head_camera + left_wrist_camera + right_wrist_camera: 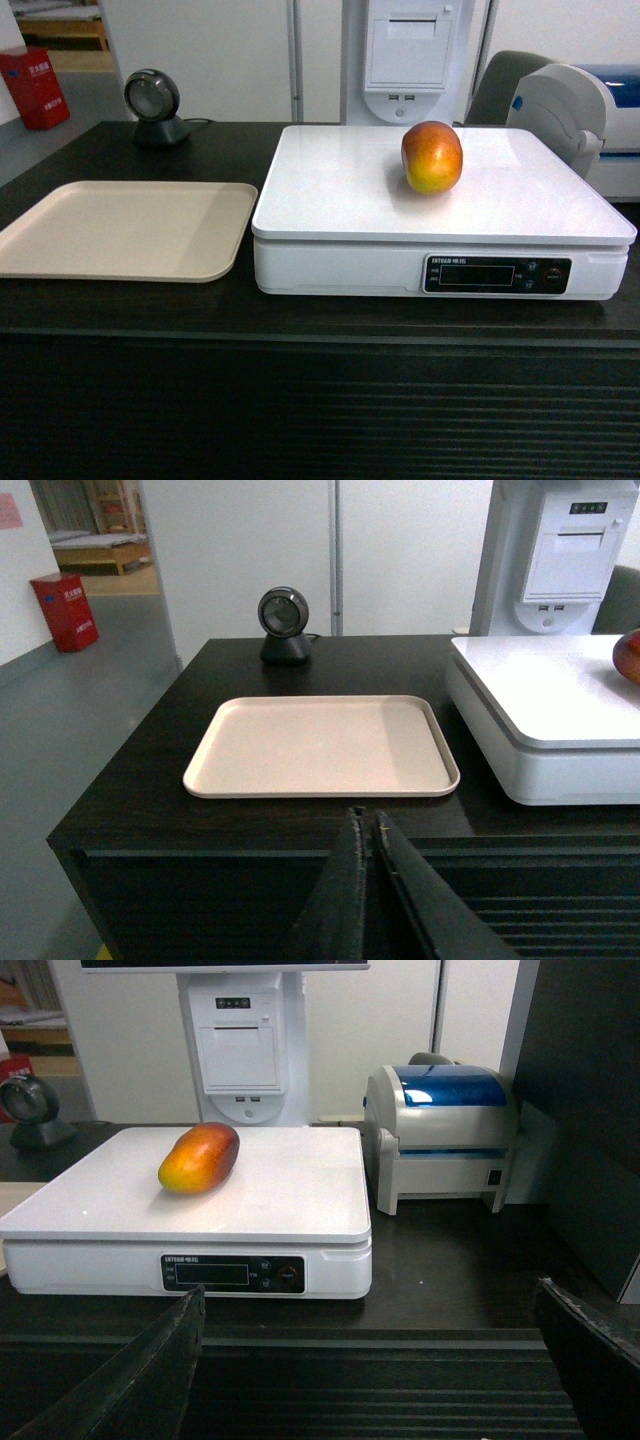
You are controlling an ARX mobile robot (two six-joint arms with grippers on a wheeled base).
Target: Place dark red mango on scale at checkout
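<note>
The dark red mango [432, 157] lies on the glossy top plate of the white scale [330, 190], which stands on the dark checkout counter [300, 310]. The right wrist view shows the mango [199, 1158] left of centre on the scale [290, 1180], free of any grip. My right gripper [368, 1295] is open and empty, drawn back in front of the counter's ribbed face. My left gripper [366, 815] is shut with nothing between its pads, also held before the counter edge. Neither gripper appears in the head view.
A beige tray [60, 245] lies left of the scale. A round black scanner [153, 107] stands at the back left. A grey-white printer with a blue part [445, 1135] sits right of the scale, a white terminal post [240, 1045] behind it.
</note>
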